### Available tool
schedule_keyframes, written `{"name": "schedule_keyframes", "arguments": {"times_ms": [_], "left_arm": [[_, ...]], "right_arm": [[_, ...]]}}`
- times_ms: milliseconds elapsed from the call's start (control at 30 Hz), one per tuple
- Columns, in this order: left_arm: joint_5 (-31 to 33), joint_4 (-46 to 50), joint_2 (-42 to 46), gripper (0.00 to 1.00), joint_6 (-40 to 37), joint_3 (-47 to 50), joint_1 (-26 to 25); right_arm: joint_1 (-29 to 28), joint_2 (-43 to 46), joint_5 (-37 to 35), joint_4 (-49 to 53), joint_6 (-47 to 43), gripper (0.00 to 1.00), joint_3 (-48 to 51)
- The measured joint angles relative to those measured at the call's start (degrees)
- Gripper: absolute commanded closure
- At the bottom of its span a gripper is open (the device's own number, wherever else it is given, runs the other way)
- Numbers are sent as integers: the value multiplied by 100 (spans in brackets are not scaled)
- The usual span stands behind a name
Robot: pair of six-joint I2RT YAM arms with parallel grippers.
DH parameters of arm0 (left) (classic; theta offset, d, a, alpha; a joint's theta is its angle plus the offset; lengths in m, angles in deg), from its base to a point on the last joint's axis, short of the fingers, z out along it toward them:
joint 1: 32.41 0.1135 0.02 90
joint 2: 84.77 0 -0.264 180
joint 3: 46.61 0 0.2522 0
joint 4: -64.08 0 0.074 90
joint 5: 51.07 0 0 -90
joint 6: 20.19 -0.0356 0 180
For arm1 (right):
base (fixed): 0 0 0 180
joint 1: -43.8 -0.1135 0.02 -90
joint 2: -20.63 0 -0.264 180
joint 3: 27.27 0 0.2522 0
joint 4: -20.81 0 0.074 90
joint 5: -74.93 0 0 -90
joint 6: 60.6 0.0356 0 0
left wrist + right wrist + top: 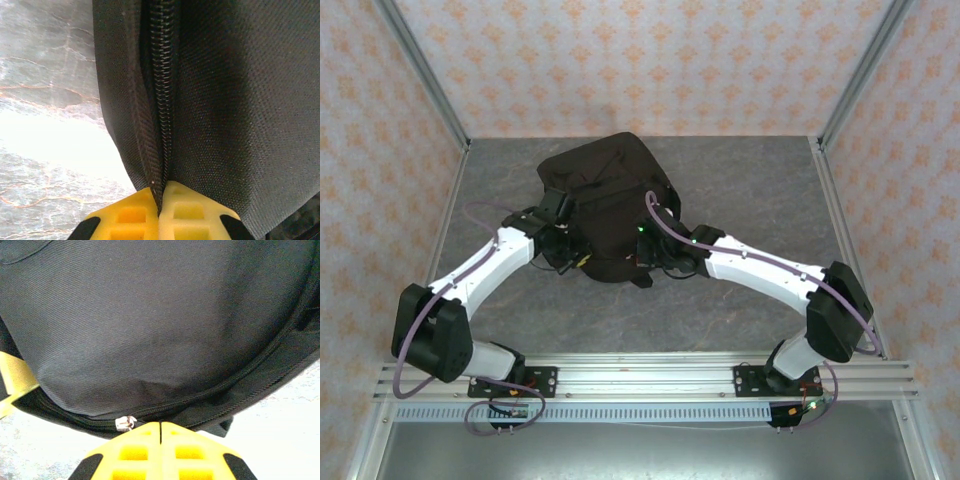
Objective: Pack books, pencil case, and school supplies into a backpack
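Observation:
The black backpack (605,200) lies in the middle of the grey table, its zip partly open. My left gripper (568,255) sits at its near left edge. In the left wrist view my left gripper (160,199) is shut, its yellow fingertips pinching the backpack (235,100) fabric at the zip seam (164,100). My right gripper (655,256) is at the near right edge. In the right wrist view my right gripper (160,426) is shut against the bag's rim, with the silver zip slider (125,423) just left of the tips. Whether it pinches the pull is hidden. The books, pencil case and school supplies are out of view.
The grey stone-patterned table (750,200) is fenced by metal posts and patterned walls at the back and sides. A metal rail (640,378) carries both arm bases at the near edge. A yellow finger (15,382) of the other gripper shows at the left of the right wrist view.

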Motion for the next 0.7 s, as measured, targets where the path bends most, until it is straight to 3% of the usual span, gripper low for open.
{"name": "schedule_keyframes", "arguments": {"times_ms": [433,700], "left_arm": [[-44,129,378,100,-599,74,352],[-48,181,490,100,-892,74,485]], "right_arm": [[415,-63,85,192,-468,100,-317],[654,-382,566,256,-776,100,-699]]}}
